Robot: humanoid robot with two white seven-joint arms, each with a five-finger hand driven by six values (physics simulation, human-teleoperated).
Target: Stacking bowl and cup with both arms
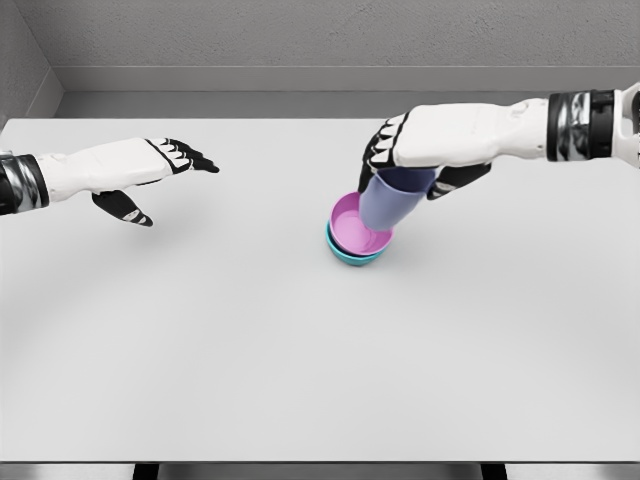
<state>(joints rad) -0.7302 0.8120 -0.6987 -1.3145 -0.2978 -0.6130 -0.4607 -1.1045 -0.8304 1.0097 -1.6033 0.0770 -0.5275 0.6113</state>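
Note:
A pink bowl sits nested in a teal bowl near the middle of the white table. My right hand comes in from the right and is shut on a lavender cup, gripping it near its rim. The cup hangs tilted, with its base down inside the pink bowl's right side. Whether the base touches the bowl is not clear. My left hand hovers over the table at the left, fingers stretched out flat and holding nothing.
A grey wall runs behind the table's far edge. The table's front edge lies along the bottom of the head view.

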